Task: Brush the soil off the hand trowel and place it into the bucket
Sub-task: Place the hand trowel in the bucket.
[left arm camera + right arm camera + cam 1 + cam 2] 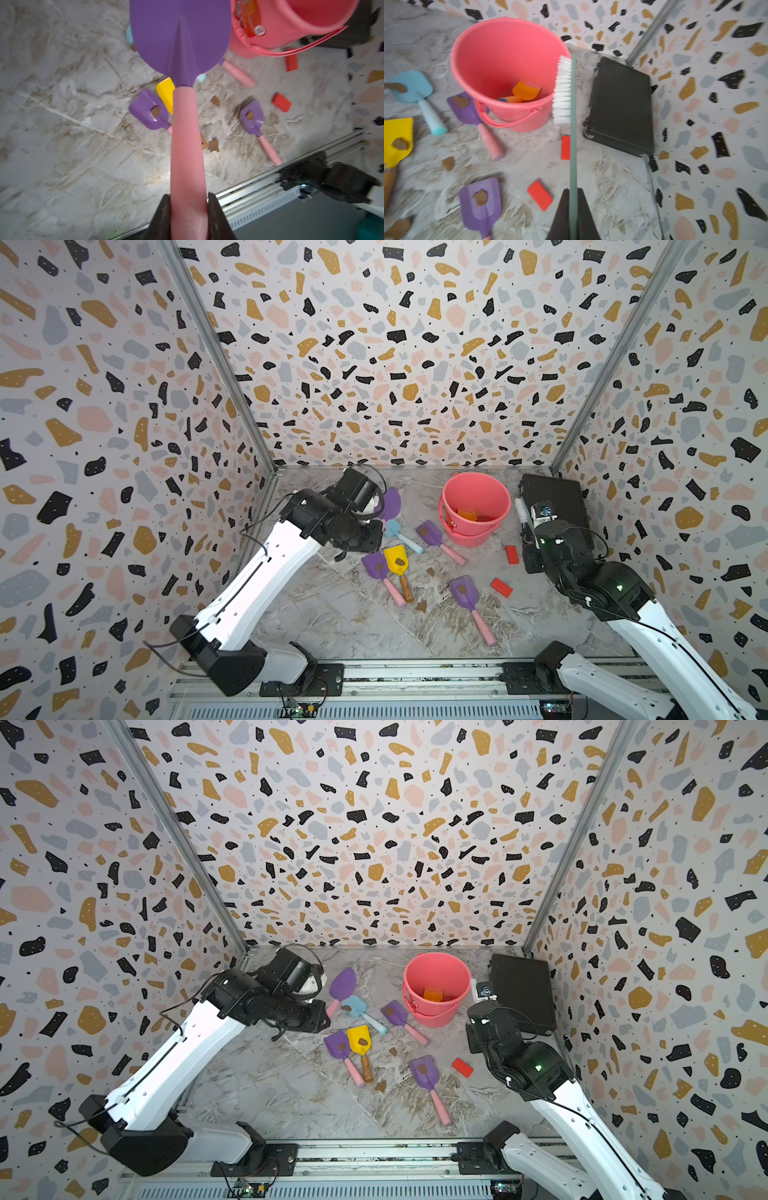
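My left gripper [189,199] is shut on the pink handle of a purple hand trowel [180,37]. It holds the trowel above the table to the left of the coral-pink bucket [469,537], and the blade [343,984] shows no soil on the side I see. My right gripper [573,193] is shut on the thin handle of a white-bristled brush [562,89], which hangs just right of the bucket [488,52]. Brown soil blobs lie on the table [421,606] and on the other trowel blades [480,197].
Several more trowels lie mid-table: yellow [397,560], blue [392,527] and three purple ones [463,591]. An orange trowel [467,515] sits inside the bucket. Two red blocks [500,587] and a flat black case [555,497] are at the right.
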Controlling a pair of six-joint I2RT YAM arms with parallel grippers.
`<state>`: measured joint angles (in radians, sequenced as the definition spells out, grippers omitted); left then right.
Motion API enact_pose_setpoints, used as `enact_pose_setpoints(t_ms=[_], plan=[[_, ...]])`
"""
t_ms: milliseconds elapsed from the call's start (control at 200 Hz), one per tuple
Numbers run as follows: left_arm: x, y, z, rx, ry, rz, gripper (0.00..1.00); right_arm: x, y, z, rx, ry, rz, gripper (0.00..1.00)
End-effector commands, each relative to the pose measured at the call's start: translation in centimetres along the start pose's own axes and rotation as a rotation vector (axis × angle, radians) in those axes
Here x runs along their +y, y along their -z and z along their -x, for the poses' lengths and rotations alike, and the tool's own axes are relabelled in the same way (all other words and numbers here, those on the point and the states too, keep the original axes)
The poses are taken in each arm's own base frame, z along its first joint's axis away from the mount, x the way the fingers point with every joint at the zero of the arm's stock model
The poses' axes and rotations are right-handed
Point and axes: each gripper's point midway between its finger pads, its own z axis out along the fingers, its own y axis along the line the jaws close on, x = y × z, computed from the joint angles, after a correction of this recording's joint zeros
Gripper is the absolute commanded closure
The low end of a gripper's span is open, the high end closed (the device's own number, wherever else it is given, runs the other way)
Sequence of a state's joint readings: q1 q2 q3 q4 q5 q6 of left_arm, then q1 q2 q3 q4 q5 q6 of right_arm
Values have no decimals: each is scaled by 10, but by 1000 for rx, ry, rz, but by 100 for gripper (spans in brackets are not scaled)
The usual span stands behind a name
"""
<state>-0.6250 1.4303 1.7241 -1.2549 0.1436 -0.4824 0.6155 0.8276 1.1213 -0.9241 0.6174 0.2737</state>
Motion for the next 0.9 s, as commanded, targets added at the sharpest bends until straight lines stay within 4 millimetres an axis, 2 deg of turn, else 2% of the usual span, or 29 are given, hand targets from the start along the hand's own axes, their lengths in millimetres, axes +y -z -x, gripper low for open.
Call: enact_pose_setpoints(t_ms=[0,100,240,290,501,621,791,896], plan=[[-58,3,43,-58,71,-239,100,-36,14,7,-52,-64,-158,100],[-84,1,74,-77,175,-333,100,-32,16,5,-49,-120,-122,100],[-109,-16,108,-69,352,-423,100,-29,15,-7,-40,-202,-94,100],[-123,-22,119,-61,404,-485,100,-31,13,-13,-38,-224,-109,100],[-182,-57,154,49,597,-710,100,-24,8,-37,-5,-251,-68,100],[-213,-76,164,120,646,-771,100,-28,13,-44,-5,-295,-59,100],[-240,-108,171,204,793,-837,100,-26,19,-66,53,-364,-13,100],[-255,-118,171,232,863,-873,100,-28,24,-77,81,-393,-1,100]])
